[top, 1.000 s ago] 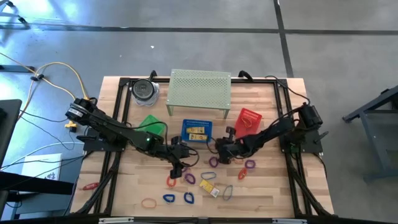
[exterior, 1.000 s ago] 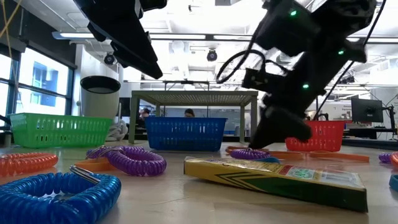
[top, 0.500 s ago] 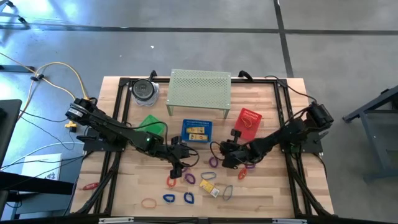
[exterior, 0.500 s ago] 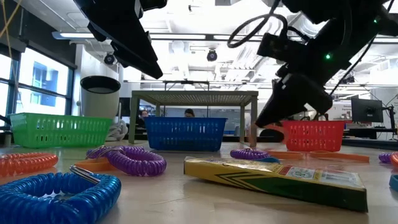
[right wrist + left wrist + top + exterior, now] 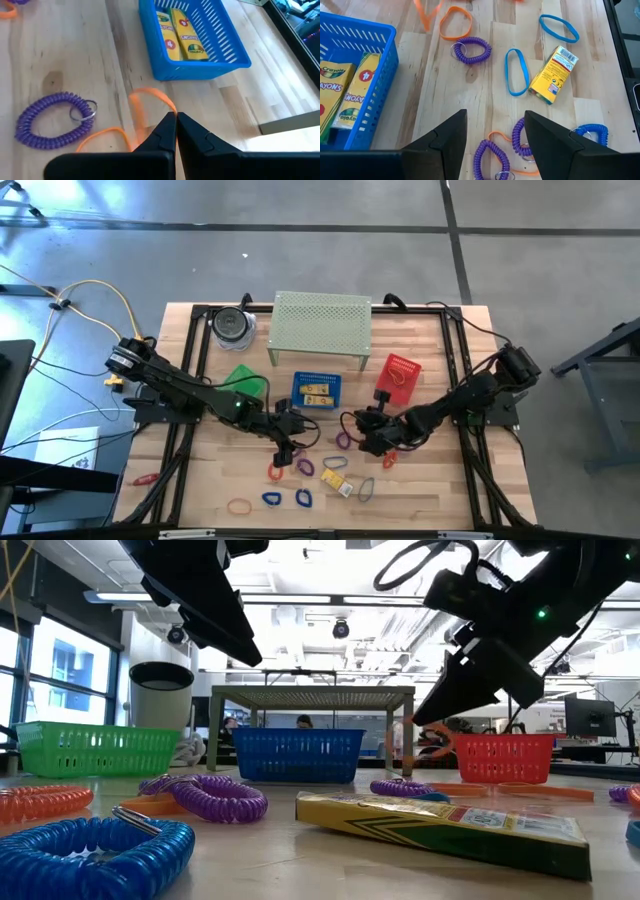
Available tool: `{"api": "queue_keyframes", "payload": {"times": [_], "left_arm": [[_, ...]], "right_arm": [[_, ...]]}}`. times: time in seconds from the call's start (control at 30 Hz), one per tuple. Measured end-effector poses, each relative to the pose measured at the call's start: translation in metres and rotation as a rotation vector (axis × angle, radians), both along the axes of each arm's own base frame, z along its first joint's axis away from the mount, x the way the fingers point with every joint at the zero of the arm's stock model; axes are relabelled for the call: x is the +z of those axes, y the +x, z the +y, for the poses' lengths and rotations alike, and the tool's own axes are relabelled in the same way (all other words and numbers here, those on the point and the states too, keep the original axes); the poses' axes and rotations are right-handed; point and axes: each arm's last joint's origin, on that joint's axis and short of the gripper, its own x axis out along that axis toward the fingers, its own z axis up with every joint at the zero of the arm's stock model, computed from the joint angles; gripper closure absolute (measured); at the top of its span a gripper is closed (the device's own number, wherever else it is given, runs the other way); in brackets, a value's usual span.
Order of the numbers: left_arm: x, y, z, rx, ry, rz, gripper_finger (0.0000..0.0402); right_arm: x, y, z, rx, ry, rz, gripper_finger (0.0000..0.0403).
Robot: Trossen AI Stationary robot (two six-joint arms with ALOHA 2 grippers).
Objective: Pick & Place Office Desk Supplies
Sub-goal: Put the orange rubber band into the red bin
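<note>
My right gripper [image 5: 366,431] hangs shut above the table's middle, with a thin orange band [image 5: 149,98] in its fingertips; the low view shows that band [image 5: 430,740] dangling under it. My left gripper [image 5: 495,131] stands open in the air over loose supplies: purple coil loops [image 5: 470,50], a blue band [image 5: 516,71], a yellow crayon box [image 5: 554,74] and an orange band [image 5: 456,22], all lying flat on the wood. In the high view my left gripper [image 5: 289,446] is left of the right one. My right gripper pinches one strand of the orange band [image 5: 169,109] between its two fingertips. The fingers slant down from the table's right side. The band hangs slack below them as an open loop; whether its lowest part touches the wood I cannot tell.
A blue basket [image 5: 317,390] with crayon boxes stands just behind the grippers, a red basket [image 5: 400,372] to its right, a green basket [image 5: 245,383] to its left. A mesh shelf [image 5: 320,330] and a round container [image 5: 232,325] stand at the back. More loops lie near the front edge.
My right gripper has risen from the table top, staying shut, and has drifted a little toward the table's right edge. The orange band has come up with it and now hangs below the fingertips.
</note>
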Motion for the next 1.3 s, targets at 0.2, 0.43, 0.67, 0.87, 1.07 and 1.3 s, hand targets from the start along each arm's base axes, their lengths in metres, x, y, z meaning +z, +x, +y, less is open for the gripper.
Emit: {"api": "queue_keyframes", "payload": {"times": [0.2,0.43,0.67,0.87,1.07,1.3], "left_arm": [[0.0,0.0,0.0,0.0,0.0,0.0,0.0211],[0.0,0.0,0.0,0.0,0.001,0.001,0.0211],[0.0,0.0,0.0,0.0,0.001,0.001,0.0211],[0.0,0.0,0.0,-0.001,0.001,0.001,0.0211],[0.0,0.0,0.0,0.0,0.002,0.004,0.0211],[0.0,0.0,0.0,0.0,0.002,0.004,0.0211]], "right_arm": [[0.007,0.002,0.004,-0.011,-0.038,-0.01,0.04],[0.019,0.002,0.017,-0.004,-0.096,-0.012,0.04],[0.031,-0.006,0.028,-0.048,-0.174,0.001,0.04],[0.042,-0.017,0.033,-0.111,-0.235,0.017,0.04],[0.051,-0.039,0.019,-0.299,-0.27,0.06,0.0399],[0.063,-0.069,-0.004,-0.685,-0.225,-0.069,0.0399]]}}
